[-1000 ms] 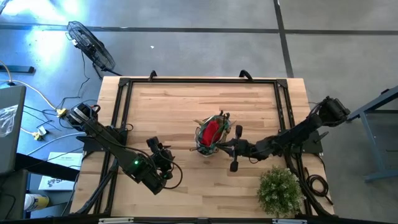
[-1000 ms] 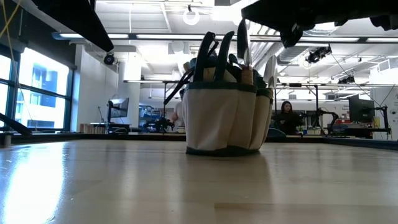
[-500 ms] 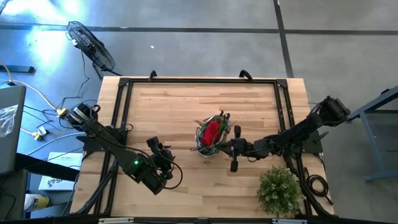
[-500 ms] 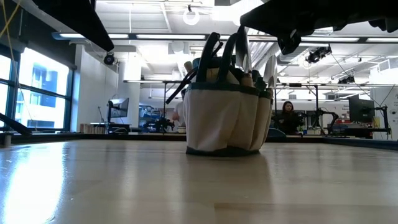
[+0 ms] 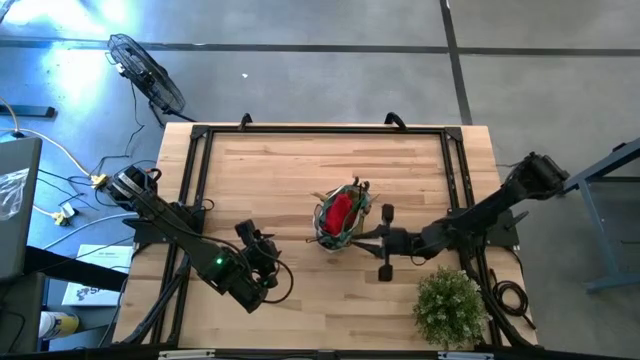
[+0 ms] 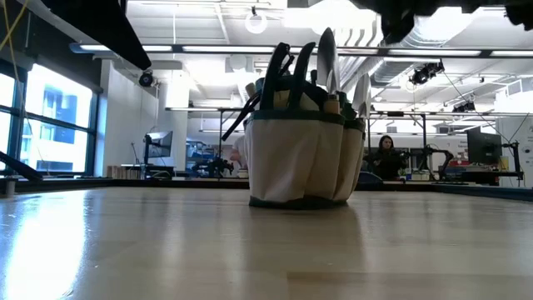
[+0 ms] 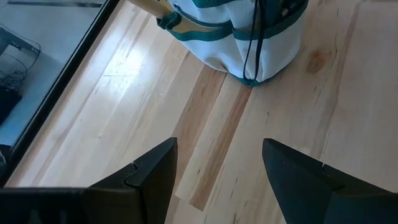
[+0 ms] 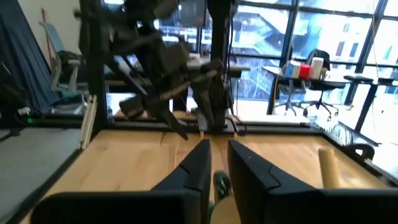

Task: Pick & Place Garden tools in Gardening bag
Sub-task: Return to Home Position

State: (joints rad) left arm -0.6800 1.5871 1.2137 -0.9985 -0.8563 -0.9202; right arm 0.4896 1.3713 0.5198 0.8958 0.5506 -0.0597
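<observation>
The right tool [image 5: 362, 237] still hangs just beside the bag's rim. From above, the bag stands mid-tabletop [image 5: 270, 160] with a red glove [image 5: 341, 208] inside, and the left tool [image 5: 262, 245] waits well apart from it. At tabletop height the bag [image 6: 304, 158] sits upright, trowels [image 6: 326, 54] poking from its top. The left wrist camera shows its fingers [image 7: 155, 177] spread wide and empty, with the bag [image 7: 249, 37] ahead. The right wrist camera shows its fingers [image 8: 199, 165] drawn almost together, gripping nothing.
</observation>
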